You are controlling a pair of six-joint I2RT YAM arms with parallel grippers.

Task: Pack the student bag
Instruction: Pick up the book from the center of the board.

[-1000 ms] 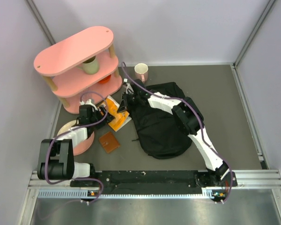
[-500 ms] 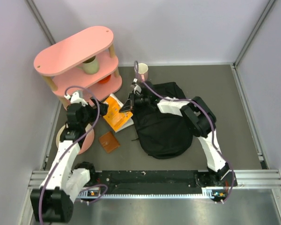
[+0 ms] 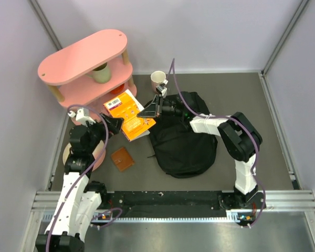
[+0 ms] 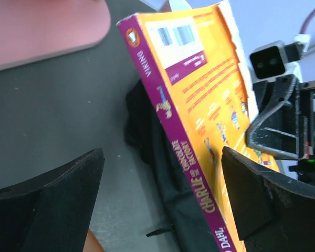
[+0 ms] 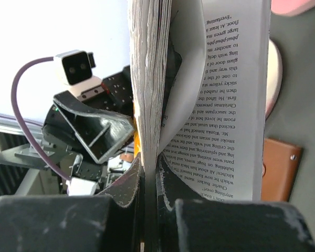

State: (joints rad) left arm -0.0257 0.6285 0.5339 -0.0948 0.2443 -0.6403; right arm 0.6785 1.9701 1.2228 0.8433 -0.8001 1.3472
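The orange book [image 4: 210,100] bears "CHARLIE", "CHOCOLATE FACTORY" and part of "DAHL" along its purple spine [image 4: 186,163]; the back-cover print is too small to read; its open page [image 5: 236,105], seen upside down, shows "Mr. Wonka himself", "Charlie Bucket", "Christmas presents".

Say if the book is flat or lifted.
Lifted and tilted. The right gripper pinches the book by its edge; pages hang partly open.
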